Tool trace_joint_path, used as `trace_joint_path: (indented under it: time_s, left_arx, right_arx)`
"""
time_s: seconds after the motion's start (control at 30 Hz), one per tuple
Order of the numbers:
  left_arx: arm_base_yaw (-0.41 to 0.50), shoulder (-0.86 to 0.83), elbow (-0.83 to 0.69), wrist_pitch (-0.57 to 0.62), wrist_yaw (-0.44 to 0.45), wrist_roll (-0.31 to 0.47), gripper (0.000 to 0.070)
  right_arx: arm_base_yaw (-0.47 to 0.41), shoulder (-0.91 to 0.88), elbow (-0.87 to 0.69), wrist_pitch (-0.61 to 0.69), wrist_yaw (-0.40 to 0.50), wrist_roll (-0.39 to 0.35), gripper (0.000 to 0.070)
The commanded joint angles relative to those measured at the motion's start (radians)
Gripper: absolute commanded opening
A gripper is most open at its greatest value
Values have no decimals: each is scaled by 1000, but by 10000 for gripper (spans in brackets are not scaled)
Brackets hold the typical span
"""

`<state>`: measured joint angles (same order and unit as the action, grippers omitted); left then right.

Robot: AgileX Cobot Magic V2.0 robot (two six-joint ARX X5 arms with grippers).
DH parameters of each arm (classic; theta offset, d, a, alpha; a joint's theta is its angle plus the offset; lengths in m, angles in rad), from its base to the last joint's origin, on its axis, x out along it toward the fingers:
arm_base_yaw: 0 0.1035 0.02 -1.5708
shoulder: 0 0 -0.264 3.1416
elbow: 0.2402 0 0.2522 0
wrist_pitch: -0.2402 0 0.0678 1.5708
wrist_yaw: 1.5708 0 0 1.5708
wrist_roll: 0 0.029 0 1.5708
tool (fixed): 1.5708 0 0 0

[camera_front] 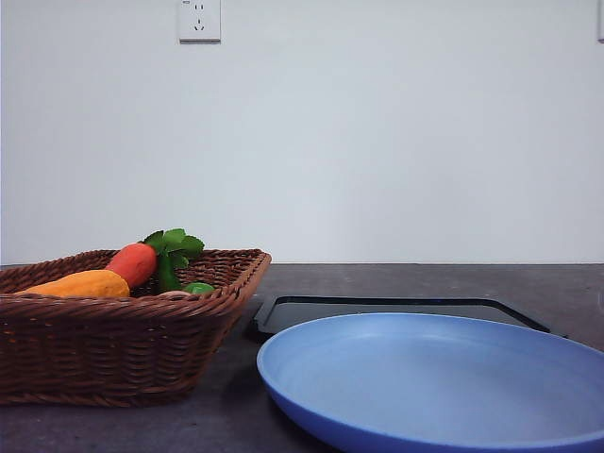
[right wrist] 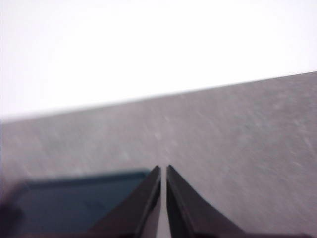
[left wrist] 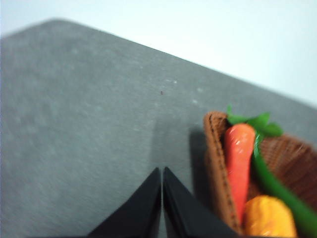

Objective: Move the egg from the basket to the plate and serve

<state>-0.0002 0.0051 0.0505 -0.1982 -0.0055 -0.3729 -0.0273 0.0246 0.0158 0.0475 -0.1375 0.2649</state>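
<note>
Nearest in the front view, the light blue plate [camera_front: 434, 387] sits bare on the dark desk [camera_front: 226, 415], low and to the right. Just beside it on the left stands the brown woven basket [camera_front: 113, 354], holding an orange-red toy carrot [camera_front: 132, 264] with green leaves [camera_front: 175, 247], a yellow-orange toy vegetable [camera_front: 80, 284] and a small green piece [camera_front: 198, 288]. A brownish sliver at the rim next to that green piece may be the egg, but I cannot tell. Behind the plate lies a flat black tray [camera_front: 377, 311], touching or nearly touching the basket's corner. Farther back, a white wall carries a socket [camera_front: 199, 20].

The left gripper [left wrist: 162, 171] has its fingers pressed together over bare desk, just beside the basket's edge [left wrist: 215, 163]. The right gripper [right wrist: 163, 169] is likewise pressed together, above the desk with the tray's corner [right wrist: 74, 203] beside it.
</note>
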Motion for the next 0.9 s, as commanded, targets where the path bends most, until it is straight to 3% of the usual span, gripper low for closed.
trace_joint_path:
  time_s: [0.0,0.17,0.3,0.37,0.63,0.87]
  left_arx:
    - [2,-2,1,11,-2,-142,0]
    - [2,-2,3,7,58,-145,0]
    - [2,11,30,-5,110,-148,0]
    - [2,37,57,-23,126,-148,0]
    - [0,279,196,-42,360,-141,0]
    - [-7,531,372,-65,559,-74,0]
  right_arx:
    - [-1,-2,-1,39,-5,164,0]
    - [-1,-2,3,73,-49,244,0]
    - [-1,2,64,-49,-53,310,0]
    - [-1,19,107,-115,-49,310,0]
    - [-1,196,296,-294,-59,252,0]
    - [-1,402,438,-417,-210,208,0]
